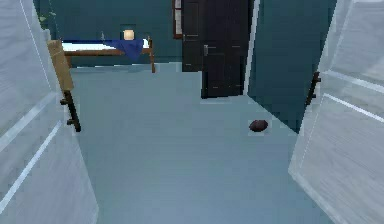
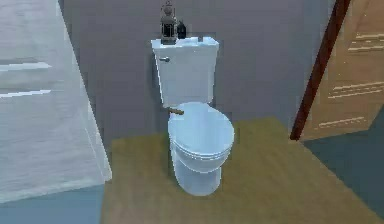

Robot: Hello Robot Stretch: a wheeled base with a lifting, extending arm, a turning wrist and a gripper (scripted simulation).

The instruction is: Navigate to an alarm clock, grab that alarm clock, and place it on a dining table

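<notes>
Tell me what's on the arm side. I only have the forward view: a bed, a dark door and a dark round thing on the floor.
Observer: A white toilet stands there, its back to the wall.
Operator: Anything on it?
Observer: Small dark things sit on its tank. They are a small lantern and a dark bottle.
Operator: Is there a door on that side?
Observer: A wooden door stands at the arm side view's right.
</notes>
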